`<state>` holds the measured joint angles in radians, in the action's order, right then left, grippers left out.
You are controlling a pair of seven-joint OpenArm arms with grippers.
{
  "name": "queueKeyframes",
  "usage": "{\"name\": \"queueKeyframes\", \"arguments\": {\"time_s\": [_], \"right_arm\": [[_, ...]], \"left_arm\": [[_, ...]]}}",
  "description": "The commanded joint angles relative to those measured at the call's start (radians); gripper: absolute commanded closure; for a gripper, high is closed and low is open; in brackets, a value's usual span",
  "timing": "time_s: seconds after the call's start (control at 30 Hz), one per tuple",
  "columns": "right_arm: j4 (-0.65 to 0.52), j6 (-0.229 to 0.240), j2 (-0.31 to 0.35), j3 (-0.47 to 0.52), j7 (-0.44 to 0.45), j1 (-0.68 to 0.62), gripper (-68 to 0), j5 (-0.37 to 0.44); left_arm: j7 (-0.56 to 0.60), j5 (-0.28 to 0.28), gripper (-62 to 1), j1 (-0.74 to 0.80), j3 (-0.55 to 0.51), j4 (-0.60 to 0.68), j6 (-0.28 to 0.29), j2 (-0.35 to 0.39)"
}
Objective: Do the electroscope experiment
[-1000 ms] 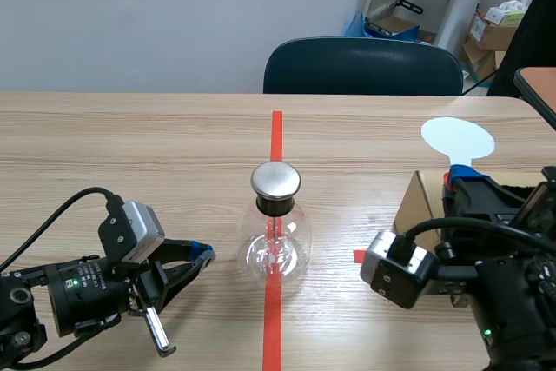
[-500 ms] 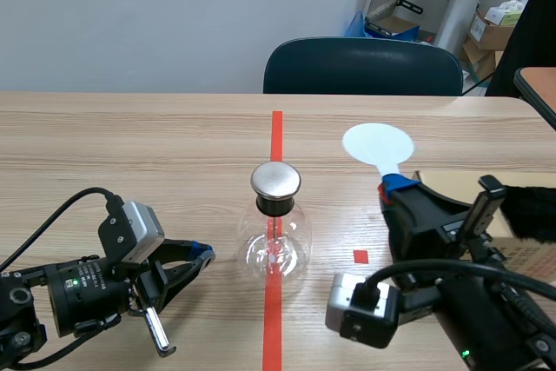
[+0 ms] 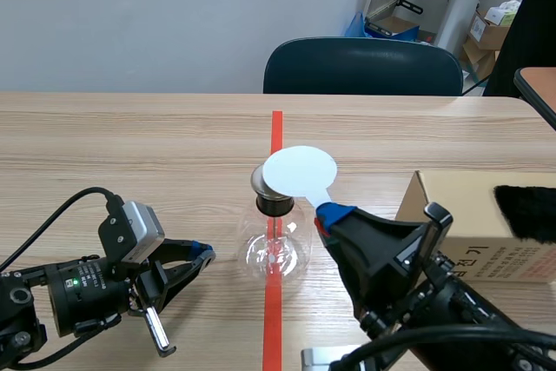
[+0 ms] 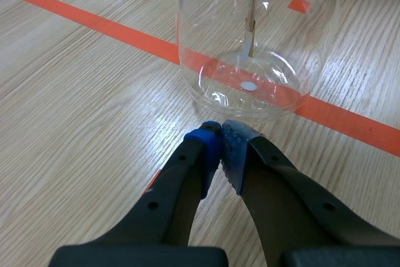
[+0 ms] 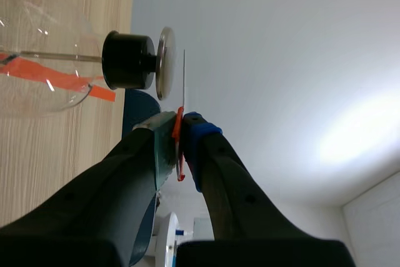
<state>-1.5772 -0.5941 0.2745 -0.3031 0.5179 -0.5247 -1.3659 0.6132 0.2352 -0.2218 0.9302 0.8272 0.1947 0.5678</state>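
Over the flask's (image 3: 276,249) metal cap (image 3: 258,182): white disc (image 3: 299,170), pinched by right gripper (image 3: 326,213). Left gripper (image 4: 220,130) pressed together, empty, near flask.

Disc (image 3: 299,171) just above electroscope (image 3: 276,248), box (image 3: 460,206) to its right

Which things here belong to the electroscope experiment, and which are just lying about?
In the job:
glass electroscope
white disc paddle, held by the right gripper close to the metal cap
black fur, probably for charging

Lying about:
cardboard box under the fur
dark chair
boxes in the far corner
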Motion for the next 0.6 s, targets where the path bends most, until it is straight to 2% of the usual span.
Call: {"name": "queueKeyframes", "arguments": {"time_s": [0.0, 0.23, 0.57], "right_arm": [[-0.018, -0.011, 0.005, 0.003, 0.016, 0.010, -0.6, 0.003], [-0.018, -0.011, 0.005, 0.003, 0.070, 0.010, -0.6, 0.003], [-0.018, -0.011, 0.005, 0.003, 0.073, 0.010, -0.6, 0.003]], "left_arm": [[0.014, 0.007, -3.1, -0.005, 0.001, 0.023, 0.002, -0.005], [0.014, 0.007, -3.1, -0.005, 0.001, 0.023, 0.002, -0.005], [0.014, 0.007, -3.1, -0.005, 0.001, 0.023, 0.002, -0.005]]}}
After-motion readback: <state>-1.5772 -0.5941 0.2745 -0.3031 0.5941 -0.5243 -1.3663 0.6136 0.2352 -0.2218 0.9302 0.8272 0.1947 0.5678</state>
